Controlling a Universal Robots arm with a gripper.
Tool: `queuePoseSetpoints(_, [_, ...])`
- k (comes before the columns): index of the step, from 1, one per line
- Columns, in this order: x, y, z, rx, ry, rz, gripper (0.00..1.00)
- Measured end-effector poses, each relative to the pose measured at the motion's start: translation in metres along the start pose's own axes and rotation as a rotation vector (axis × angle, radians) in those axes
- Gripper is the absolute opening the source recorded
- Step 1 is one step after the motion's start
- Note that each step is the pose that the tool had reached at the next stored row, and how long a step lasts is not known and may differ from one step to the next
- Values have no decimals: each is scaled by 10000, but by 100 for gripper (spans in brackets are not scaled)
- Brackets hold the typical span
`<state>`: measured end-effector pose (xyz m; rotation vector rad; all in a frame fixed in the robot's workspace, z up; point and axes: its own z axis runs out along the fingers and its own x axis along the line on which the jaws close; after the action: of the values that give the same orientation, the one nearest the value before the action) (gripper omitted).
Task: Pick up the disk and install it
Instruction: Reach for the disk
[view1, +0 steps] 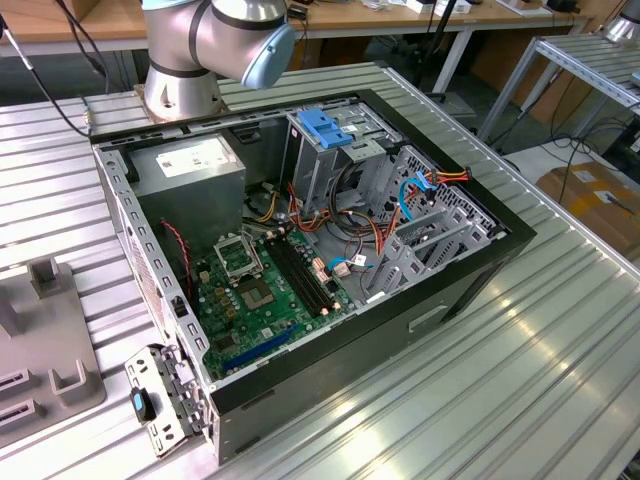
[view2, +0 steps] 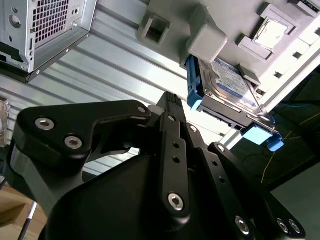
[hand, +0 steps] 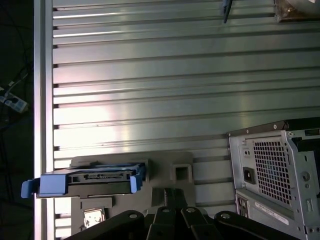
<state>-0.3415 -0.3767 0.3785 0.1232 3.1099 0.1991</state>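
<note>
gripper (view2: 170, 98) sits right up front in both wrist views; it's closed. disk (view2: 227, 82) stands on edge in a grey holder (view2: 205, 37) on the ribbed metal table (hand: 150, 75), near the gripper but apart from it. pc case (view1: 460, 285) lies open on the same table.

You have one disk (hand: 87, 182), one open computer case (view1: 330, 375) and one grey fixture block (view1: 45, 350). Inside the case you count one power-supply box (view1: 190, 165) and one motherboard (view1: 265, 295).
</note>
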Motion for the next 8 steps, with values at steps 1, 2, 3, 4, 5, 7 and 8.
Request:
queuePoseSetpoints(1, [14,-1,0,1,1,-2,11])
queuePoseSetpoints(2, [37,-3,1,0,1,-1,11])
queuePoseSetpoints(3, [61,-5,1,0,1,-2,11])
queuePoseSetpoints(4, [103,-8,2,1,1,-2,11])
queuePoseSetpoints(5, [123,-9,2,0,1,-2,11])
queuePoseSetpoints(7, [139,-10,3,0,1,-2,11])
queuePoseSetpoints(8, [139,-10,3,0,1,-3,11])
